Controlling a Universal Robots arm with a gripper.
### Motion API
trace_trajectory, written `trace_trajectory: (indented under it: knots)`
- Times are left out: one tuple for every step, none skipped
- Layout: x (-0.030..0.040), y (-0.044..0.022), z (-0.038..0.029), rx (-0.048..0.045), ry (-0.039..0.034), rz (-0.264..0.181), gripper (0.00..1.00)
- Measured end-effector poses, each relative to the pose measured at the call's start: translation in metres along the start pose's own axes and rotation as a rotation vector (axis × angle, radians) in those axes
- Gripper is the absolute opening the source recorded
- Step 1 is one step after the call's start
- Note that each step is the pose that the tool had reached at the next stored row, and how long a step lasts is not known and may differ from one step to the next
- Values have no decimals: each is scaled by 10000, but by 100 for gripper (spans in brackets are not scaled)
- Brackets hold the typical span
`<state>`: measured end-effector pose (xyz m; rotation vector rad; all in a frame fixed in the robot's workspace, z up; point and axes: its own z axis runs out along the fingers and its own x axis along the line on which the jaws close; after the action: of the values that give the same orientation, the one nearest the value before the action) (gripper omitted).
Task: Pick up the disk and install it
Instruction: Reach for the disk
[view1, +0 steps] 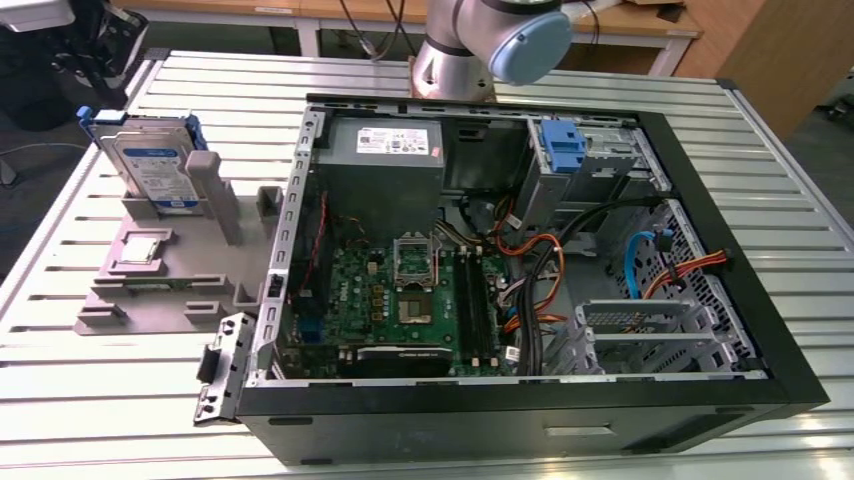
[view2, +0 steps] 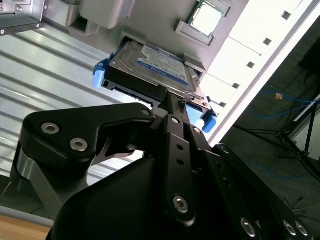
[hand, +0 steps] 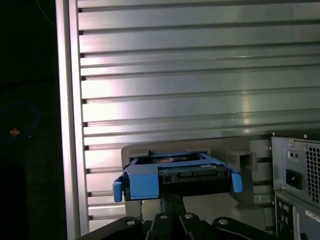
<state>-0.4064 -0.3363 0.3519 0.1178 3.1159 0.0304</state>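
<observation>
We see a slatted metal table (view1: 120, 400) carrying two holders of parts. On the exterior view's left sits a grey moulded stand (view1: 160, 290). The disk (view1: 154, 170) stands upright on its edge in a slot of this stand, a silver drive with a white-and-blue label, framed by its blue carrier. A small square chip (view1: 140, 250) lies flat in a shallow recess of the same stand, just beside the disk. On the exterior view's right lies an open black computer case (view1: 787, 330). Inside it are a green motherboard (view1: 400, 300), a grey power supply box (view1: 387, 160) with a white sticker, a tangle of orange, blue and black cables (view1: 534, 280), and a grey metal cage with a blue ribbed tab (view1: 567, 150). In both wrist views, the black gripper (hand: 173, 200) (view2: 172, 107) looks down its own length onto the disk's (hand: 175, 175) (view2: 155, 67) upper edge. Its claw appears pressed together, with the disk seated in the stand (hand: 240, 160) beyond it.
</observation>
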Motion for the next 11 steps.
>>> trace_trajectory:
  knots:
    - [17, 2, 1, 0, 1, -1, 10]
    - [34, 4, 2, 0, 0, 0, 10]
    - [51, 6, 4, 0, 0, 0, 10]
    - [68, 7, 5, 0, 0, 0, 10]
    - [83, 9, 6, 0, 0, 0, 10]
    - [102, 10, 8, 0, 0, 1, 10]
    - [117, 11, 9, 0, 0, 1, 10]
    - [134, 12, 10, 1, 0, 0, 10]
    - [150, 13, 11, 1, 1, 0, 10]
    - [164, 15, 12, 0, 1, 0, 10]
    - [174, 16, 14, 0, -1, 1, 10]
